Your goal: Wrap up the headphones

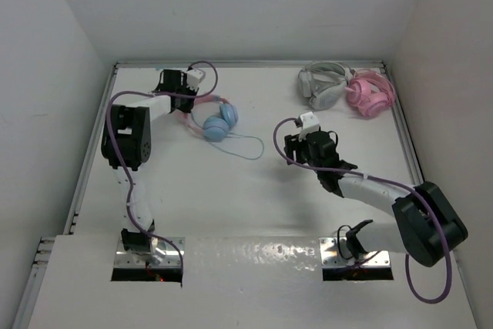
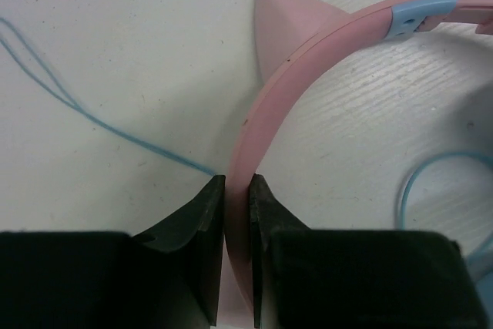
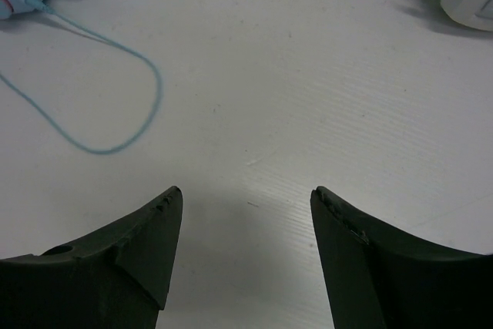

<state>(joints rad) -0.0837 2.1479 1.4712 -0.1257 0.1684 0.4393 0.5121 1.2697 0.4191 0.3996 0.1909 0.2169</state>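
Left gripper [image 2: 236, 184] clamped on the pink headband [image 2: 271, 105] of the headphones [image 1: 219, 122], lying far left on the table [image 1: 254, 206]; right gripper [image 3: 246, 198] spread wide near their cable [image 3: 115, 90].

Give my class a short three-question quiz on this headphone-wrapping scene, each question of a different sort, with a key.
1. True or false: the left gripper is shut on the pink headband of the headphones.
2. The right gripper is: A open, holding nothing; B shut on the headband; C shut on a plug.
3. How many headphone sets show in the top view?
Key: 1 true; 2 A; 3 three, counting the grey-white pair and the all-pink pair.
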